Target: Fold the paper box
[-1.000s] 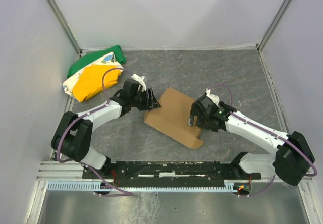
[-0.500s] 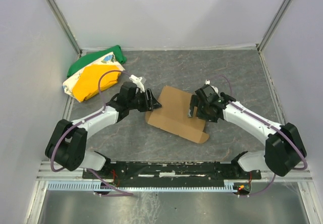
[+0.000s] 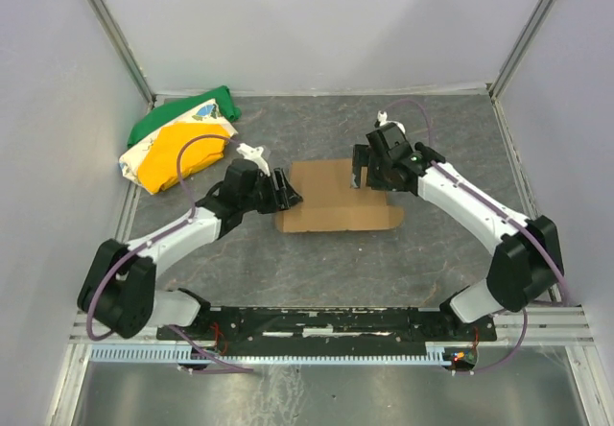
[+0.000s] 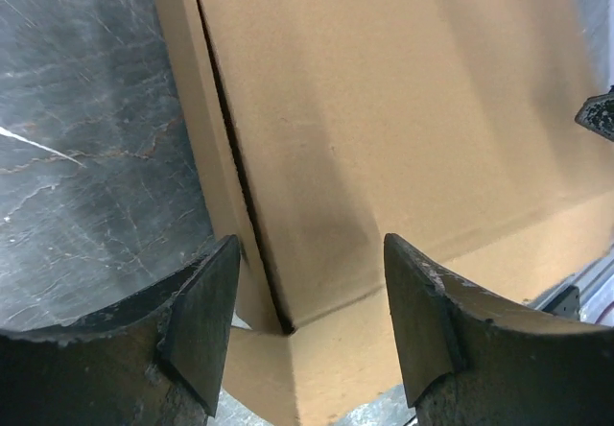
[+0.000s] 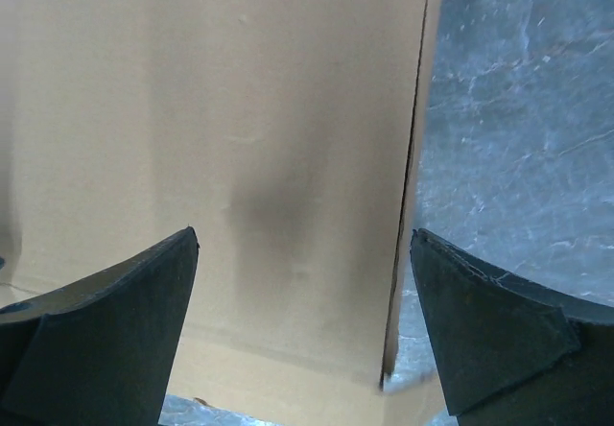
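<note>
Top external: finds the paper box [image 3: 336,196] lying on the grey table [image 3: 441,129], midway between the two arms and well apart from the cloth bundle [image 3: 177,143] in the far left corner. Catches the left gripper [image 3: 290,194] at the box's left edge and the right gripper [image 3: 357,170] over its far right corner. Confirms, from the left wrist, parted jaws straddling a seam near the corner, clamped on nothing. Gets the same from the right wrist: spread wide, hovering over a panel beside a long slit, holding nothing.

Reads as light, thin cardboard: stiff across a panel, probably willing to bend only along the scored creases. Looks likely to skate on the smooth table if pushed from one side, so calls for one arm pinning and the other lifting. Suggests taking hold at a flap's free edge, pinching through the sheet's thickness close to a crease, not mid-panel. Warns against hard squeezing or bending off a score; risks a dent or a kink.

Counts as the only container here, and already one: side walls raised, lid folded over the cavity, nothing inside or on top.
</note>
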You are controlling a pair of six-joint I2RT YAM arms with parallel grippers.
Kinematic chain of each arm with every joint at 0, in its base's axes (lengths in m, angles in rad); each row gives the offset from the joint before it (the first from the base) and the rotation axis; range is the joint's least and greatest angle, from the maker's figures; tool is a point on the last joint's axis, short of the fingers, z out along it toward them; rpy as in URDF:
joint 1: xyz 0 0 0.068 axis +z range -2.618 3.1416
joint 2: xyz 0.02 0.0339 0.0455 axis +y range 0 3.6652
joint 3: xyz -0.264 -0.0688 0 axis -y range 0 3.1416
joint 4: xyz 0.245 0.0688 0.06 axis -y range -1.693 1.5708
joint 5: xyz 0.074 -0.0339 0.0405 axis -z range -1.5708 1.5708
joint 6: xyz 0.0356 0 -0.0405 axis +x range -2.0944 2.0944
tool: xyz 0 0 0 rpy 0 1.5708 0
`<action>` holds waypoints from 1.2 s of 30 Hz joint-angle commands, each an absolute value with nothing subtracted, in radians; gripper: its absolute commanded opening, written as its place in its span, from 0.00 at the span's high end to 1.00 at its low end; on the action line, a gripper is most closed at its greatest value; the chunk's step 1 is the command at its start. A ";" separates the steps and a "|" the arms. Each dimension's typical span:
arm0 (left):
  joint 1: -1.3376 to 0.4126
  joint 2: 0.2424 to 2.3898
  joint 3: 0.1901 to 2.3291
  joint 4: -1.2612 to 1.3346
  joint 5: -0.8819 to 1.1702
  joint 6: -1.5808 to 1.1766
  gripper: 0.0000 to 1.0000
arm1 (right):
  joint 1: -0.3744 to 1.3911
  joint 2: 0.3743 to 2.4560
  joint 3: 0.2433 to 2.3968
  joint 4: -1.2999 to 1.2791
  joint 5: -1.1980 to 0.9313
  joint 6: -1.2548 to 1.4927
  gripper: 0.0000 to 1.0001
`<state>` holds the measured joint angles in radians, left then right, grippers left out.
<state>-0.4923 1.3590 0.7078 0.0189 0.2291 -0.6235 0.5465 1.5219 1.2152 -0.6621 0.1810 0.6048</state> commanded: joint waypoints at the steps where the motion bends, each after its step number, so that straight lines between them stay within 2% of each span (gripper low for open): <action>1: -0.502 1.209 0.755 -0.010 0.085 -0.589 0.31 | 0.521 1.417 1.261 -0.671 0.267 0.520 0.00; 7: -0.491 1.125 0.748 -0.051 0.036 -0.553 0.28 | 0.511 1.289 1.108 -0.691 0.205 0.514 0.00; 13: -0.485 1.114 0.732 -0.100 0.103 -0.524 0.28 | 0.508 1.211 1.012 -0.797 0.186 0.608 0.00; 17: -0.481 1.026 0.600 -0.021 0.056 -0.539 0.24 | 0.507 1.056 0.834 -0.659 0.156 0.543 0.00; 20: -0.479 0.984 0.481 0.119 0.032 -0.644 0.18 | 0.506 0.946 0.716 -0.537 0.149 0.558 0.01; 24: -0.479 0.980 0.307 0.414 0.066 -0.730 0.16 | 0.499 0.935 0.655 -0.466 0.155 0.568 0.01; 28: -0.478 1.011 0.225 0.593 0.108 -0.773 0.14 | 0.489 0.974 0.631 -0.377 0.077 0.563 0.01; 36: -0.477 1.038 0.268 0.573 0.199 -0.784 0.16 | 0.487 1.073 0.670 -0.363 0.019 0.543 0.00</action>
<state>-0.4816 1.0264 0.2180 0.4805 0.1364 -0.7437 0.4900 1.0443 0.6300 -0.4160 0.0544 0.5625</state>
